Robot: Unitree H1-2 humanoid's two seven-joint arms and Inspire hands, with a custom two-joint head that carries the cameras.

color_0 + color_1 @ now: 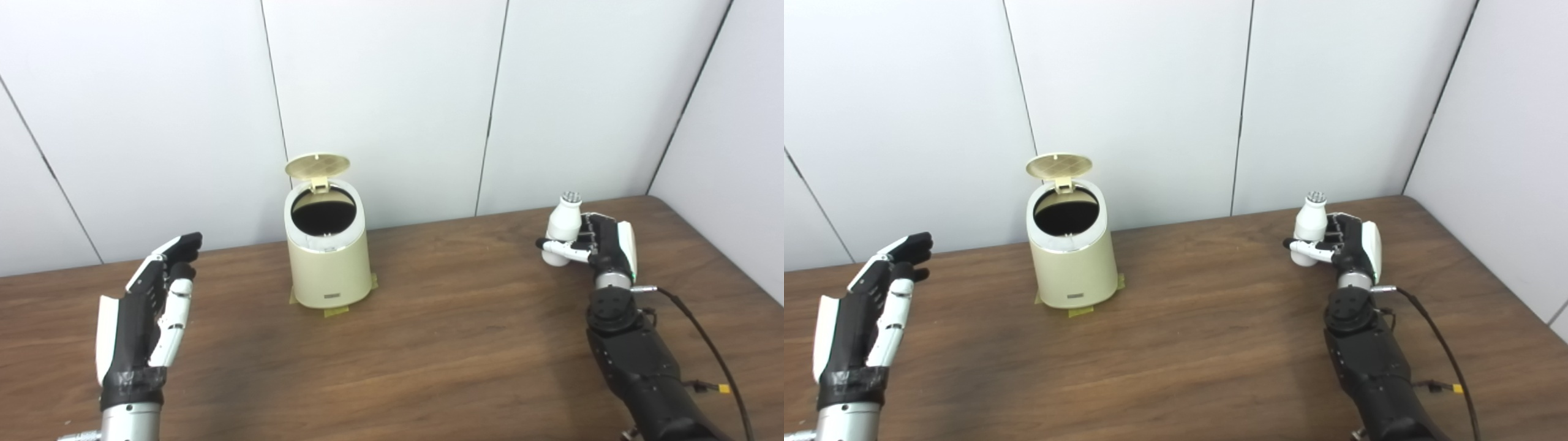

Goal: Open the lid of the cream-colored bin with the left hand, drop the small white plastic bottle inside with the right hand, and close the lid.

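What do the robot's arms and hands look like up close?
The left hand is black with white finger segments, a white side panel and a silver metal wrist. The right hand matches it, on a bulky black forearm with a thin black cable ending in a small yellow connector.

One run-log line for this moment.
lid up | bin open | left robot hand open, idle | right robot hand holding bottle
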